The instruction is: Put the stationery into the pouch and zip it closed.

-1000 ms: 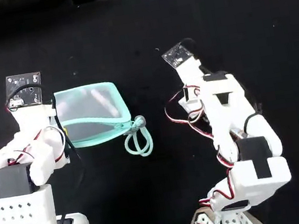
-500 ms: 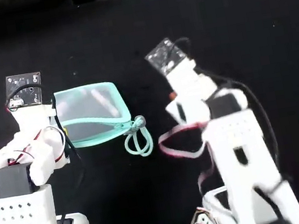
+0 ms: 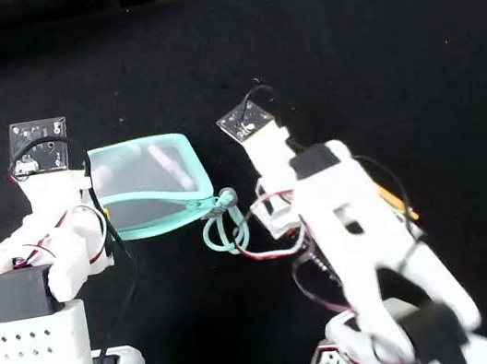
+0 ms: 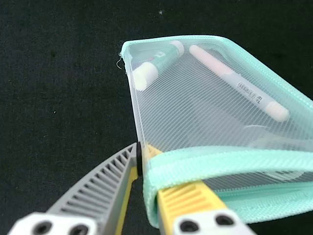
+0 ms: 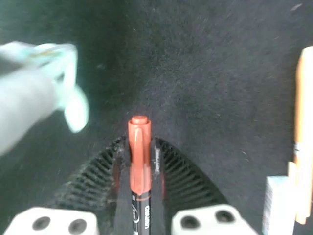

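Red pen [image 5: 139, 166], cap forward along right tool [image 5: 139, 143]

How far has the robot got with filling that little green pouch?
Partly done. A pink pen and a white-capped stick already lie inside the pouch, whose edge the left gripper pinches. In hand: the right gripper grips a red pen, not yet in the pouch. Left: an orange pencil and a small white block lie on the table, then the zipping.

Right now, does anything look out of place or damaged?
Nothing stands out. The left gripper clamps the pouch at its edge, the right gripper holds a red pen, and an orange pencil lies loose on the table.
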Robot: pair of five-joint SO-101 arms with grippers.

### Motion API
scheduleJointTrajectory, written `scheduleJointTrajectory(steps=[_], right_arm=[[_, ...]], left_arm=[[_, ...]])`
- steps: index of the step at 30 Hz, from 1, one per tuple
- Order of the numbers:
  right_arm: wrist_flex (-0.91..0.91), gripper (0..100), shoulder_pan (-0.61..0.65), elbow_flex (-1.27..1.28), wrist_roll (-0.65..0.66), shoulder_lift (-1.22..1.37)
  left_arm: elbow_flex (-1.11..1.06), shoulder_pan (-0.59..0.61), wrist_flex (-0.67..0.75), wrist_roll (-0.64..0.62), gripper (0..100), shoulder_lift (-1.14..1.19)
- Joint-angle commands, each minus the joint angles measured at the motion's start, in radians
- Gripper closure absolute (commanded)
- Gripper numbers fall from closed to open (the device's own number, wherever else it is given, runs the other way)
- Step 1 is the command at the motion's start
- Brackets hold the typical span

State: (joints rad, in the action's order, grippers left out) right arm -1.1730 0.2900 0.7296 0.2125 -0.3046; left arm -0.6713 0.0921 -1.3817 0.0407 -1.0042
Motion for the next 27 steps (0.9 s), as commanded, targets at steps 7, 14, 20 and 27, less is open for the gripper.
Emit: scheduleJointTrajectory(steps=[7,14,20,27], right_arm=[[0.152,95.6,-0.025,-0.058,-0.025,0.272],[0.038,81.2,-0.023,-0.139,0.086,0.384],[0.046,87.1,-0.023,-0.145,0.091,0.403],[0.044,97.9,-0.031,-0.191,0.087,0.394]], left_arm=[[0.007,-0.001,0.015,0.003,97,-0.014],[0.007,-0.001,0.015,0.003,97,-0.014],[0.007,0.001,0.015,0.003,97,-0.014],[0.005,-0.001,0.015,0.003,97,-0.014]])
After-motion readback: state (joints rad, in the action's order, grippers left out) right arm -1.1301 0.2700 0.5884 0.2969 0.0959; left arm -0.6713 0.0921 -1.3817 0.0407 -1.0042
